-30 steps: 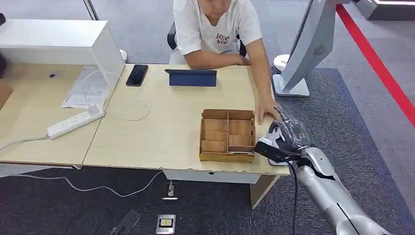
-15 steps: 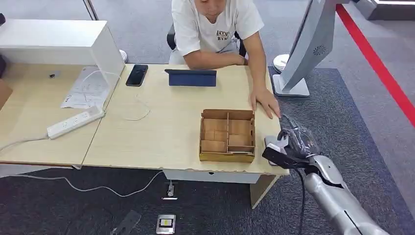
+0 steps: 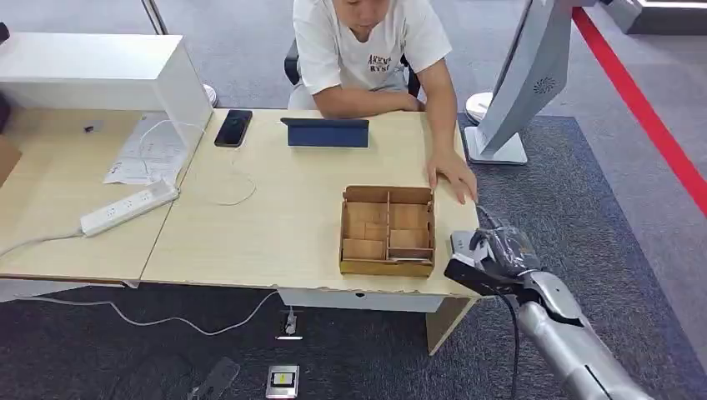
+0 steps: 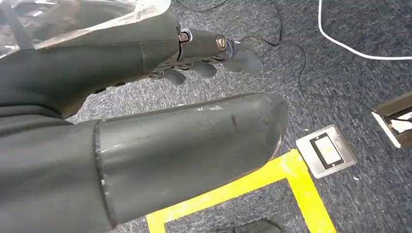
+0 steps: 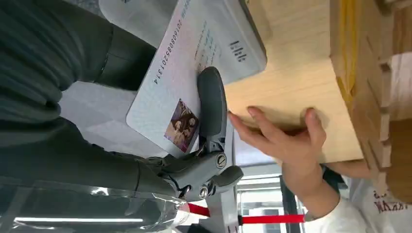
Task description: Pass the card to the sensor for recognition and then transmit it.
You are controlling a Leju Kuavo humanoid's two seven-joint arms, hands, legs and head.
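Observation:
My right hand (image 3: 497, 250) hovers at the table's right front corner and pinches a pale ID card (image 5: 179, 83) with a small photo between thumb and a finger (image 5: 212, 99). The card lies over the flat grey sensor (image 5: 236, 44), which sits on the table edge (image 3: 460, 242) beside the wooden box; whether card and sensor touch I cannot tell. My left hand (image 4: 145, 97) hangs over the carpet, fingers (image 4: 214, 47) apart, holding nothing.
A wooden compartment box (image 3: 388, 230) stands just left of the sensor. A seated person rests a hand (image 3: 453, 175) on the table beyond my right hand. A blue tablet case (image 3: 326, 132), phone (image 3: 233, 127), power strip (image 3: 129, 207) and white monitor stand (image 3: 517, 92) lie farther off.
My right hand has drawn back along the table's right edge toward me, carrying the card over the sensor. The person's hand has pulled away slightly toward the far side.

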